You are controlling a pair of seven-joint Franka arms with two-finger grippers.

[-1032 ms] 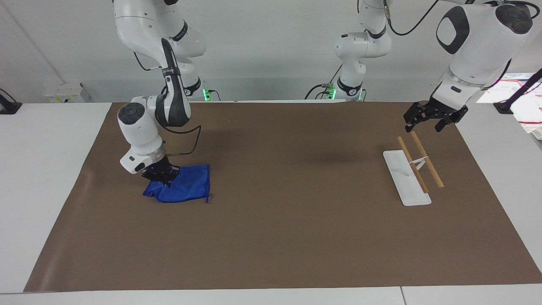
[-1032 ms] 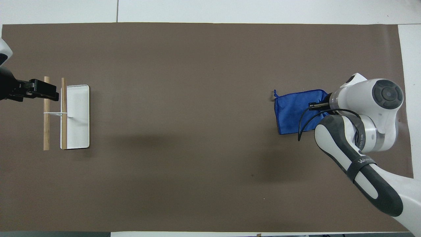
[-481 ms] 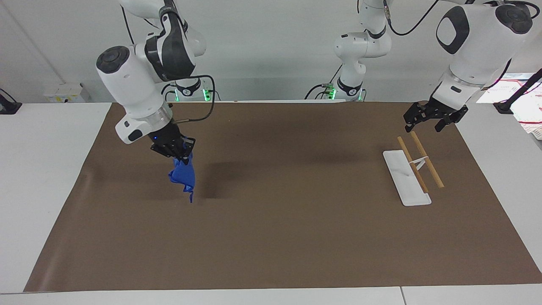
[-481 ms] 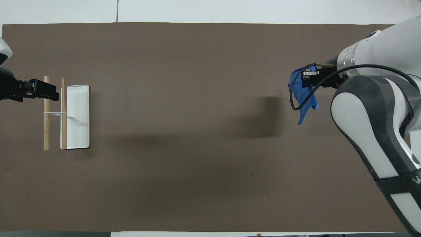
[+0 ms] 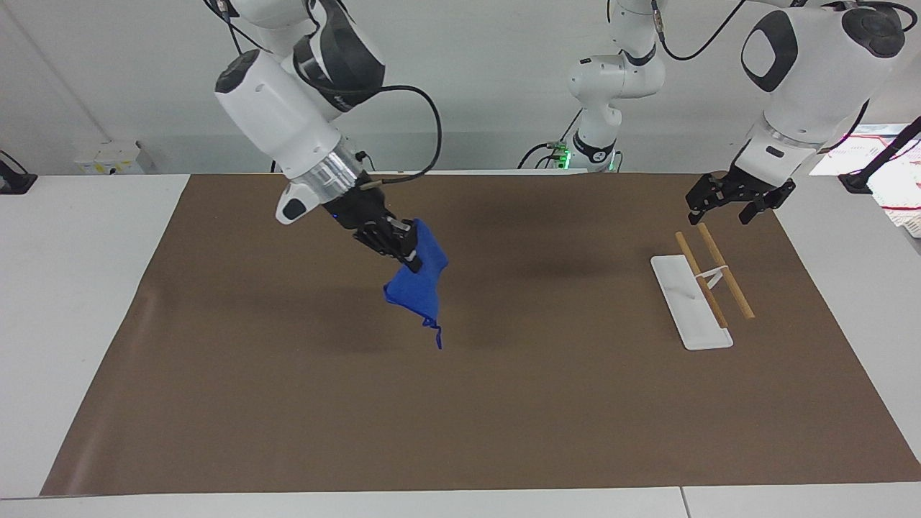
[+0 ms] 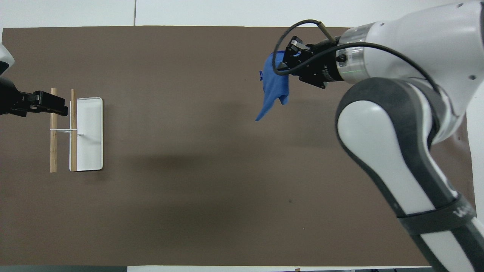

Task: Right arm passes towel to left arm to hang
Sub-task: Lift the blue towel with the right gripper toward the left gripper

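- While the right arm (image 5: 288,122) reaches out over the brown mat (image 5: 460,403), its right gripper (image 5: 392,241) is clamped on the blue towel (image 5: 417,288), fingers closed on an upper fold.
- Towel is clear of the mat and hangs bunched from the gripper, tapering to a point with its thin loop (image 5: 435,334) dangling lowest.
- Towel hangs over the middle of the mat, somewhat toward the right arm's end, with its shadow on the mat below.
- Left arm (image 5: 806,72) waits at its own end of the table; left gripper (image 5: 734,201) hovers over the mat just above the rack's end farther from the robots, fingers apart and holding nothing.
- Rack (image 5: 701,288) stands on the mat toward the left arm's end: a white base tray (image 5: 683,306) carrying two wooden rods (image 5: 723,270) side by side on a thin white bracket.
- Towel and rack are well apart.
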